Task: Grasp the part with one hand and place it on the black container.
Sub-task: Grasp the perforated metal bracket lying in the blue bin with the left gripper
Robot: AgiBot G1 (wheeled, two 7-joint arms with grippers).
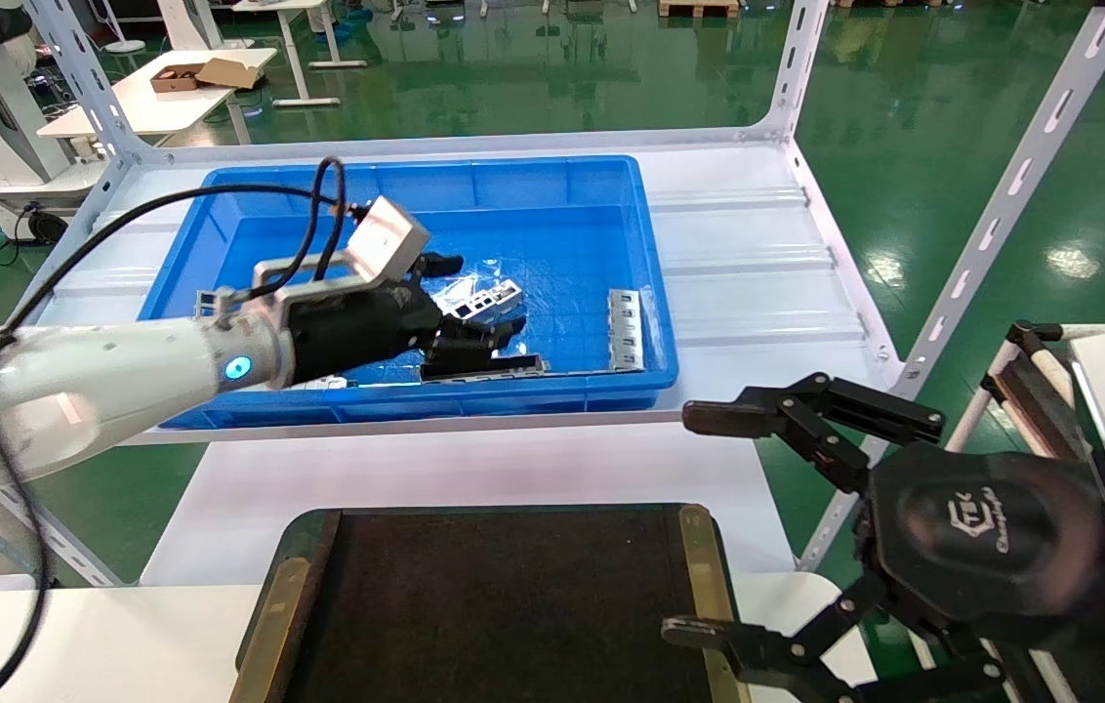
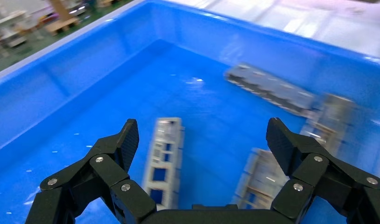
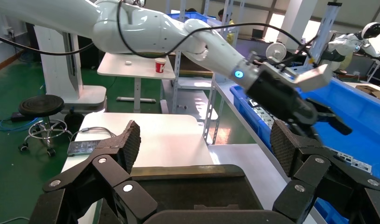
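The part (image 1: 486, 298), a narrow silvery bar with a row of window cutouts, lies on the floor of the blue bin (image 1: 552, 176). My left gripper (image 1: 470, 301) is inside the bin, open, with its fingers on either side above the part. In the left wrist view the part (image 2: 164, 156) lies below the open left gripper (image 2: 202, 128), closer to one finger (image 2: 125, 144). The black container (image 1: 504, 605), with brass strips on its long sides, sits at the near table edge. My right gripper (image 1: 689, 527) hovers open and empty by its right side, above the container (image 3: 192, 191).
Grey slotted plates (image 1: 624, 330) and a dark channel bar (image 1: 482, 368) also lie in the bin, as do the plates in the left wrist view (image 2: 267, 88) (image 2: 262, 179). White shelf uprights (image 1: 1002, 205) stand at the right. A white table (image 3: 146, 135) is beyond the container.
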